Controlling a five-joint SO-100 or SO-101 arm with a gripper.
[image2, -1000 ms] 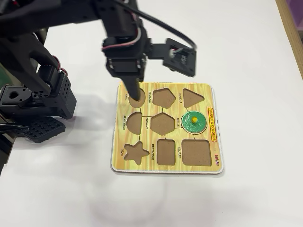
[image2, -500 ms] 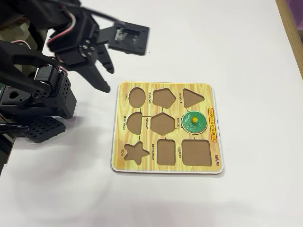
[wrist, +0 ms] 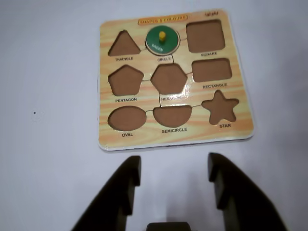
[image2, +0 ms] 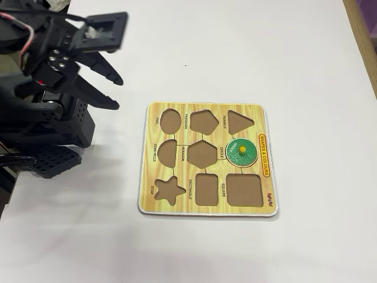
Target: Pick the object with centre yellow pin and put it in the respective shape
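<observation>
Yellow wood-grain shape board [wrist: 144, 139] [image2: 206, 209], white table [image2: 306, 59]. Legible labels: TRIANGLE, CIRCLE, SQUARE, PENTAGON, RECTANGLE, OVAL, SEMICIRCLE, STAR; header apparently "SHAPES & COLOURS".

Flat round green disc with yellow centre knob [wrist: 162, 40] [image2: 242, 151]: seated in the round CIRCLE cutout [wrist: 147, 44] [image2: 230, 157], printed "GREEN".

Black two-finger gripper [wrist: 173, 165] [image2: 116, 93]: spread apart, empty, left of the board in the fixed view. Half a second ago it was nearer the board's corner; now withdrawn up-left.
</observation>
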